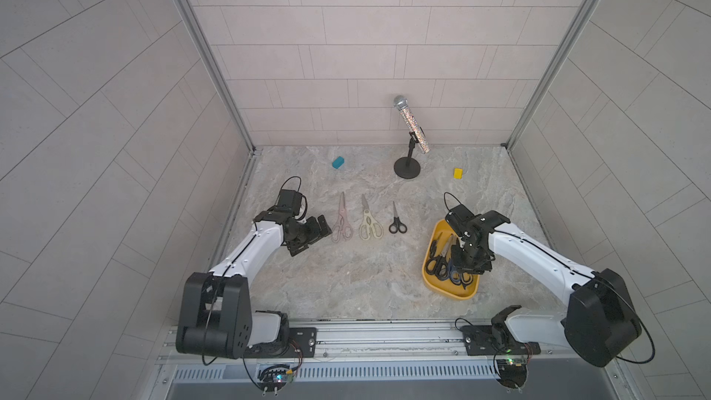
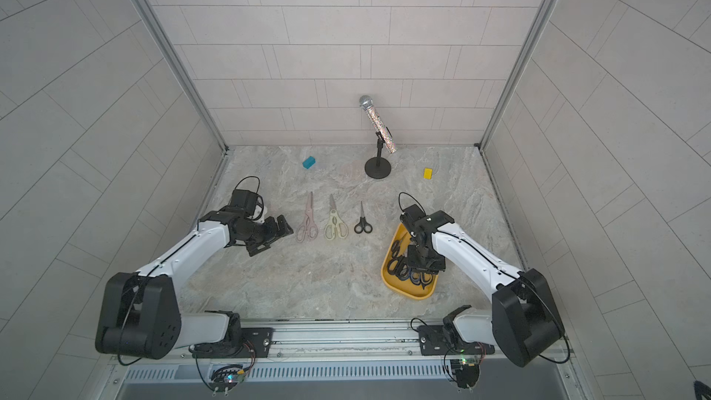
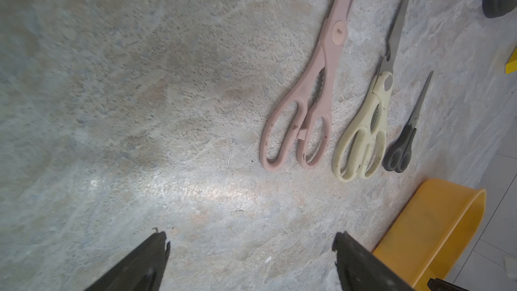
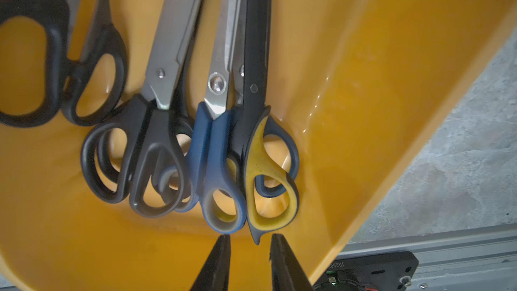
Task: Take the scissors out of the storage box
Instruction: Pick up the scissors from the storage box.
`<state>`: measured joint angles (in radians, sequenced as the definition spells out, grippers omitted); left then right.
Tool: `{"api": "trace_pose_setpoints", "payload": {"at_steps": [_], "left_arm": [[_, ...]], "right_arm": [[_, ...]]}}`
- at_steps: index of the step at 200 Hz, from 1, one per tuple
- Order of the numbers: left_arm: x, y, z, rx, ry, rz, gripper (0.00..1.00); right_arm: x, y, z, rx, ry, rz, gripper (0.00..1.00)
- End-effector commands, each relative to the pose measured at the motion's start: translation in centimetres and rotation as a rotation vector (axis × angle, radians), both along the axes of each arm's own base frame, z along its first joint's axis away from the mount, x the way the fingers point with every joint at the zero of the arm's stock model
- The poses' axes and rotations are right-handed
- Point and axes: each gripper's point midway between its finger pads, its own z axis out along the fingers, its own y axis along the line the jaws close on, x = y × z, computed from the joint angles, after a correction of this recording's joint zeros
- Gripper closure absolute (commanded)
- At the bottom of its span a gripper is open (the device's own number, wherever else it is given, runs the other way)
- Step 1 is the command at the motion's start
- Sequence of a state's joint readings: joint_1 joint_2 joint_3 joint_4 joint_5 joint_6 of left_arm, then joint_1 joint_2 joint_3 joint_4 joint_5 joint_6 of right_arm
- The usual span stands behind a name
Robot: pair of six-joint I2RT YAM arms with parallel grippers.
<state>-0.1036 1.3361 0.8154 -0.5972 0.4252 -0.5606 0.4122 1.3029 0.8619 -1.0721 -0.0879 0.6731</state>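
1. Scissors (image 4: 218, 135) with black, blue and yellow handles lie bunched inside the storage box (image 4: 363, 107), on the worktop (image 1: 346, 282);
2. pink pair (image 1: 341, 221), cream pair (image 1: 370, 221) and small black pair (image 1: 396, 221) lie in a row outside it;
3. right end effector (image 4: 249, 240) hangs over the box, fingers slightly apart, clamping nothing;
4. left end effector (image 3: 250, 243) is wide apart, empty.

Both top views look steeply down from high above the robot's base rail (image 1: 384, 334) onto the whole table (image 1: 346, 282), giving nearly the same picture, shifted slightly sideways. The left wrist camera looks low and slanting across the table, past the left hand (image 3: 250, 243), to the cream scissors (image 3: 379, 93) and a storage box (image 3: 436, 228) corner. The right wrist camera hangs close above that box's inside, behind the right hand (image 4: 251, 237).
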Motion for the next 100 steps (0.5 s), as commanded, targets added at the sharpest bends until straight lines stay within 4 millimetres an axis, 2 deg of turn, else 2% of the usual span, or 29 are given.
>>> {"api": "trace_pose_setpoints", "payload": {"at_steps": [1,38,100], "left_arm": [[0.6,-0.2,0.9,-0.003,-0.027,-0.004,0.00],[0.4,0.0,0.8,0.002,-0.024,0.003,0.00],[0.2,0.0,0.7,0.004,-0.020,0.010,0.00]], "right_arm": [[0.3,0.1,-0.7,-0.002,0.002,-0.012,0.71],[0.6,0.2,-1.5,-0.008,0.009,-0.008,0.72],[0.0,-0.2,-2.8,-0.033,0.041,-0.005,0.76]]}}
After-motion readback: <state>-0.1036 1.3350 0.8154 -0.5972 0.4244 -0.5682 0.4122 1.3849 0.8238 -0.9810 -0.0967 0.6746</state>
